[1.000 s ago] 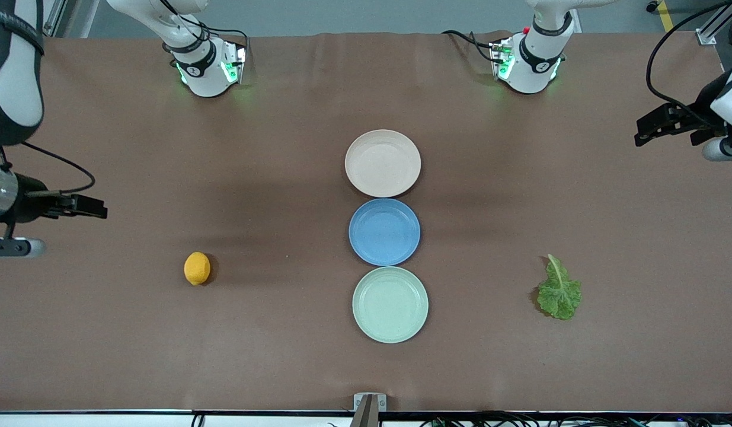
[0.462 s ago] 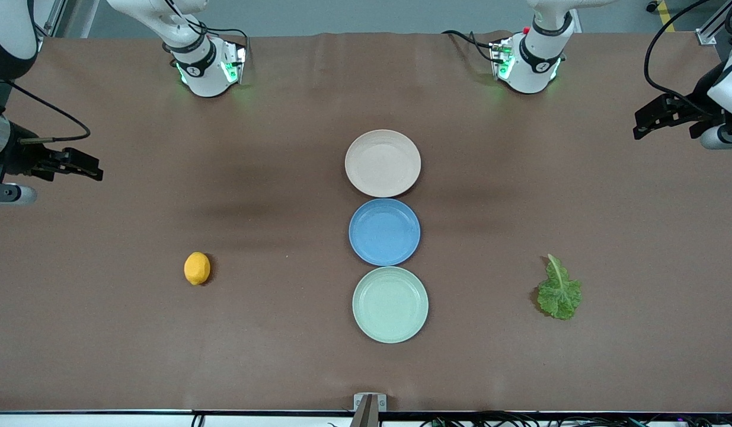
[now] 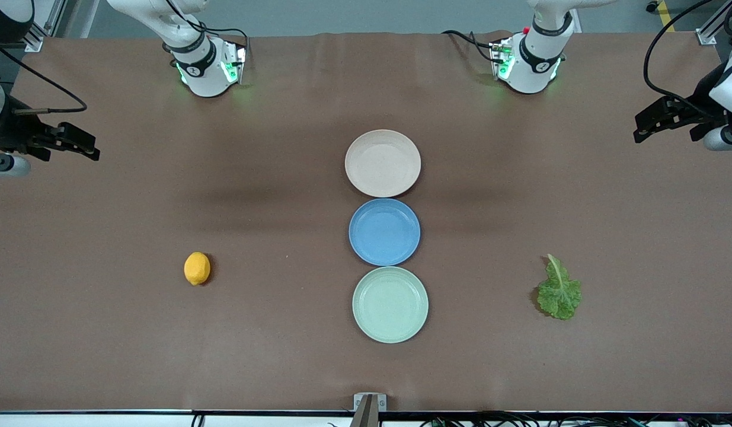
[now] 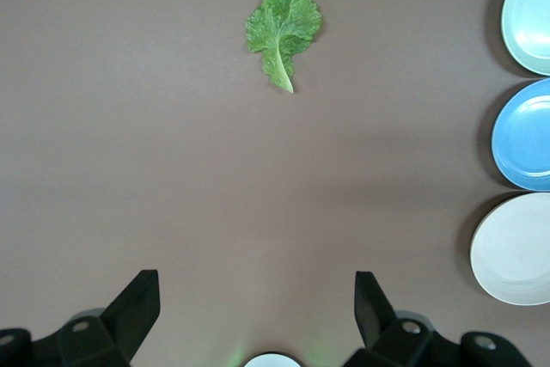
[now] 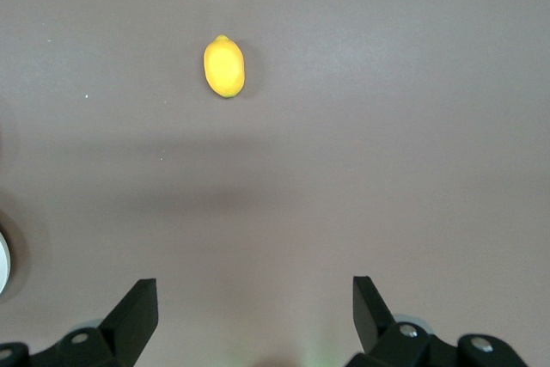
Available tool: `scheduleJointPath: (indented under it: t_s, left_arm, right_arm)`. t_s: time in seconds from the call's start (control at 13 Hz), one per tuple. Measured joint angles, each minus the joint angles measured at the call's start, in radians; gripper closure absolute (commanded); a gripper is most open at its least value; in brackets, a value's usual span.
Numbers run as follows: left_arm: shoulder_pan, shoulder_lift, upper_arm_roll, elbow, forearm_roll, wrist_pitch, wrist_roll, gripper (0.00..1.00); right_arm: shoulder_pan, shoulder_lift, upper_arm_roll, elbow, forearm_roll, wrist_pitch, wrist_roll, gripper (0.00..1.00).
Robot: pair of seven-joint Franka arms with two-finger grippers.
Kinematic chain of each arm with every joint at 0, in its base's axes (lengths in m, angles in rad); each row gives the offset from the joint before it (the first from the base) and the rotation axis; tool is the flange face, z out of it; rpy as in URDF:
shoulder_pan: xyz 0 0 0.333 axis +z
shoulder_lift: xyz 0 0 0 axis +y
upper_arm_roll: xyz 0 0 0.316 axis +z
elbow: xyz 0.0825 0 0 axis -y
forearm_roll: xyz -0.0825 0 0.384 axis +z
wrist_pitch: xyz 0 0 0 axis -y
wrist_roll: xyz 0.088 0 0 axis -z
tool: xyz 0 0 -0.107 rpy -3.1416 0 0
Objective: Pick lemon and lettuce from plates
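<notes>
The lemon [image 3: 197, 268] lies on the brown table toward the right arm's end, off any plate; it also shows in the right wrist view [image 5: 224, 66]. The lettuce [image 3: 559, 290] lies on the table toward the left arm's end, also off the plates, and shows in the left wrist view [image 4: 282, 28]. The beige-pink plate [image 3: 382, 162] and the mint green plate [image 3: 390, 304] are both empty. My right gripper [image 3: 75, 141] is open and empty, high over the table's edge. My left gripper [image 3: 653, 121] is open and empty, high over the other end.
An empty blue plate [image 3: 384, 231] sits between the two pale plates, the three in a row down the table's middle. The arm bases [image 3: 204, 65] stand along the table's edge farthest from the front camera. A small bracket [image 3: 369, 402] sits at the nearest edge.
The right gripper has drawn away from the table's middle, moving clearly up the front view; the left one has not moved. The lemon, lettuce and plates have not moved.
</notes>
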Motion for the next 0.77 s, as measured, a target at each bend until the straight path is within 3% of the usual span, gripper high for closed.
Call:
scheduleJointPath:
  t_s: [0.77]
  left_arm:
    - [0.000, 0.000, -0.016, -0.011, 0.000, 0.002, -0.001, 0.00]
  right_arm:
    - [0.000, -0.028, -0.002, -0.026, 0.000, 0.037, -0.002, 0.00]
